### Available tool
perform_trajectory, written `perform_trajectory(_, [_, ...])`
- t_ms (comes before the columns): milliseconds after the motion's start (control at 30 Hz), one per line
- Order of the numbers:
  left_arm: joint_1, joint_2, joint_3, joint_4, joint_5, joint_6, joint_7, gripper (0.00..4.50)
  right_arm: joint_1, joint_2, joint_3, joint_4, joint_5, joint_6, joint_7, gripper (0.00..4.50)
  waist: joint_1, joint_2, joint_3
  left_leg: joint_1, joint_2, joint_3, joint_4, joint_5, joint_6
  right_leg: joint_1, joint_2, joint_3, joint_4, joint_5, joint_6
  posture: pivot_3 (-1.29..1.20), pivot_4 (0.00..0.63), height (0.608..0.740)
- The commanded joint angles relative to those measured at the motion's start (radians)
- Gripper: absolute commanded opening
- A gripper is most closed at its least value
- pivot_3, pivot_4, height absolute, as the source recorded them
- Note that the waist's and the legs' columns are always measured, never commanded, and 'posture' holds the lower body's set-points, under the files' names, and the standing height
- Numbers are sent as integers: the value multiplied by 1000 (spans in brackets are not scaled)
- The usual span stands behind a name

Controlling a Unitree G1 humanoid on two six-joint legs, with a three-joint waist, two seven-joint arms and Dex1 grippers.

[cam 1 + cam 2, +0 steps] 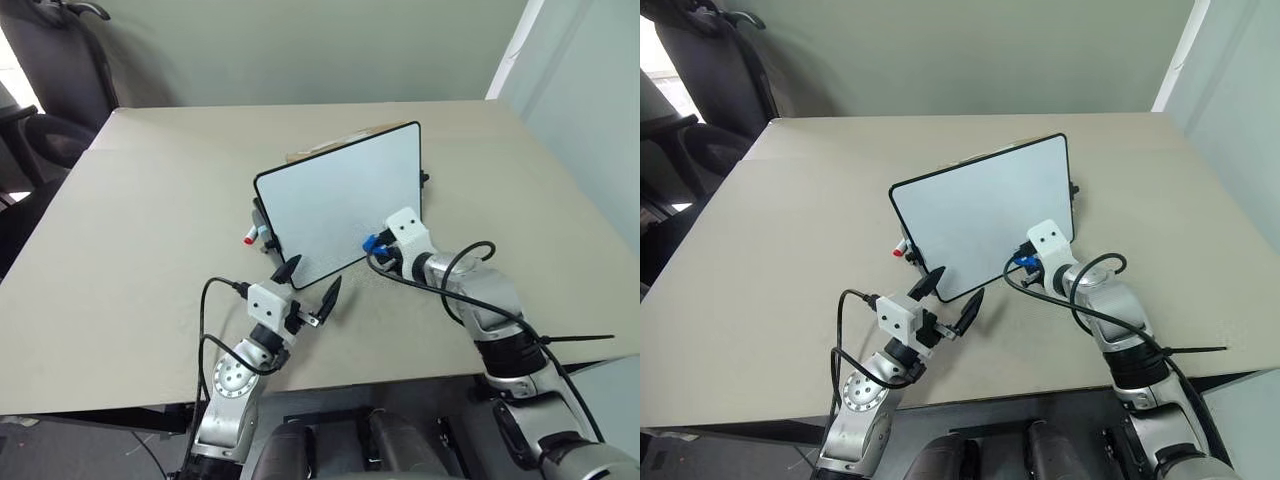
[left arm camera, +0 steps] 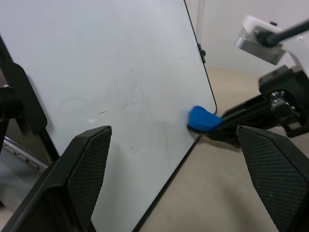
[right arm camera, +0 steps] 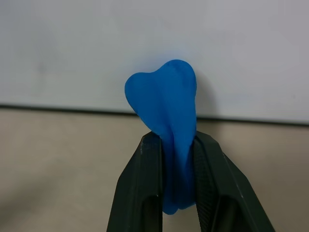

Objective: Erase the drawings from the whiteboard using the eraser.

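— While the left gripper [image 1: 310,283] hovers at 6 o'clock with its two black fingers spread wide and nothing between them, where is the eraser [image 3: 166,104]?

— At about 4 o'clock, pinched in the right gripper [image 1: 374,243], whose fingers are clamped tight on it; the blue tip presses the whiteboard [image 1: 340,200] at its lower right corner.

— And the board?

— Mid-table [image 1: 150,220], propped tilted on a stand. Its face looks nearly clean, perhaps faint smudges. A red-capped marker [image 1: 251,238] lies at its 9 o'clock edge.
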Motion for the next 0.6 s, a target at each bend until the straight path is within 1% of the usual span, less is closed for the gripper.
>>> perform_trajectory(33, [-10,-2,-5,-7,1,-10,-8,4500,3,-43,-98,-121,26,23,10,491,2,0,0,0,0,0,0,-1,1,0,0,0,0,0,-1,0,150,740])
perform_trajectory(167, [-17,-4,-10,7,6,-13,-9,4500,27,-101,-202,-195,66,60,34,491,5,0,0,-1,0,0,0,-3,2,0,0,0,0,-1,-3,0,150,740])
perform_trajectory(300, [-24,-4,-10,18,11,-16,-8,4500,64,-142,-295,-190,89,107,30,491,11,0,0,-1,0,0,1,-5,4,1,0,0,0,-3,-2,0,150,740])
perform_trajectory(467, [-32,-4,-6,28,11,-24,-9,4500,94,-168,-318,-177,95,122,23,491,13,0,0,-1,0,0,0,-5,5,1,0,0,0,-7,6,0,150,740])
perform_trajectory(500, [-33,-3,-4,28,10,-26,-9,4500,96,-168,-317,-176,95,123,22,491,12,0,0,0,0,0,1,-5,4,1,0,0,1,-7,6,0,150,740])
perform_trajectory(567, [-35,-2,-1,23,7,-26,-10,4500,101,-166,-311,-179,96,123,21,1205,12,0,0,0,0,0,0,-5,4,1,0,0,1,-7,5,0,150,740])
perform_trajectory(600, [-34,-1,-1,17,6,-26,-11,4500,105,-165,-306,-184,99,122,24,1391,12,0,0,0,0,0,0,-5,4,1,0,0,1,-7,5,0,150,740])
